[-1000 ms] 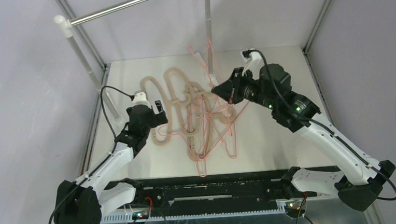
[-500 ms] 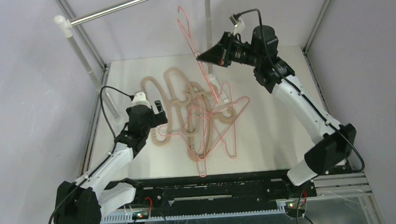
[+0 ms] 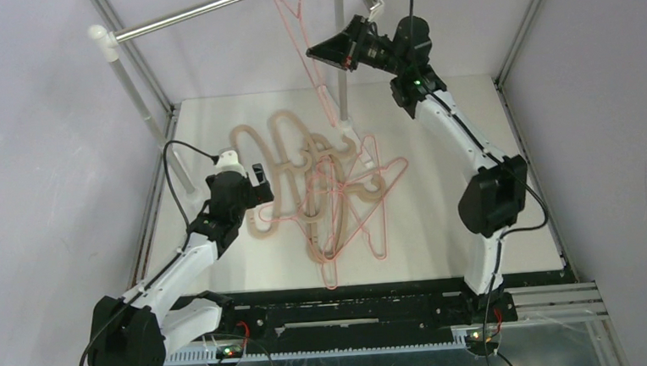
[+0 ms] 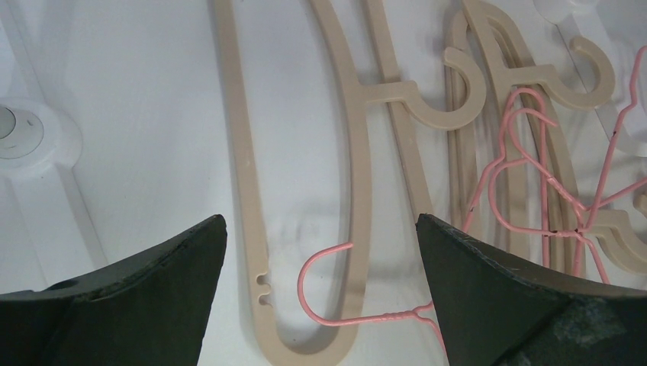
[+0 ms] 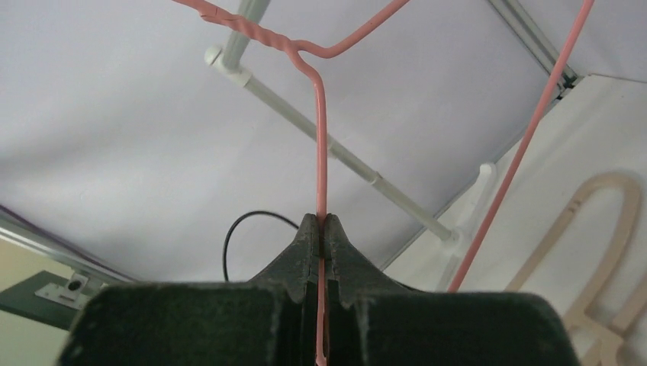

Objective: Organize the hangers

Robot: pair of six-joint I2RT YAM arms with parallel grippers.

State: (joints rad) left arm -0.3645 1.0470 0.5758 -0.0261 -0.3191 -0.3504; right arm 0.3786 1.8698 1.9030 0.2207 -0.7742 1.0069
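Observation:
A tangled pile of thick beige hangers (image 3: 289,155) and thin pink wire hangers (image 3: 364,206) lies in the middle of the table. My right gripper (image 3: 322,54) is raised high near the silver rail and is shut on one pink wire hanger (image 3: 286,15) that hangs from it. In the right wrist view the wire (image 5: 320,137) runs straight between my closed jaws (image 5: 321,221). My left gripper (image 3: 256,180) hovers open and empty at the pile's left edge, over a beige hanger's loop (image 4: 358,191) and a pink hook (image 4: 314,274).
The silver rail (image 3: 199,12) runs across the back on white posts (image 3: 132,84). A second upright post (image 3: 342,63) stands behind the pile, with its white base (image 3: 349,130) on the table. Frame uprights stand at the table's corners.
My right arm has lifted the pink wire hanger off the pile, up and back toward the rail. The left arm has not moved.

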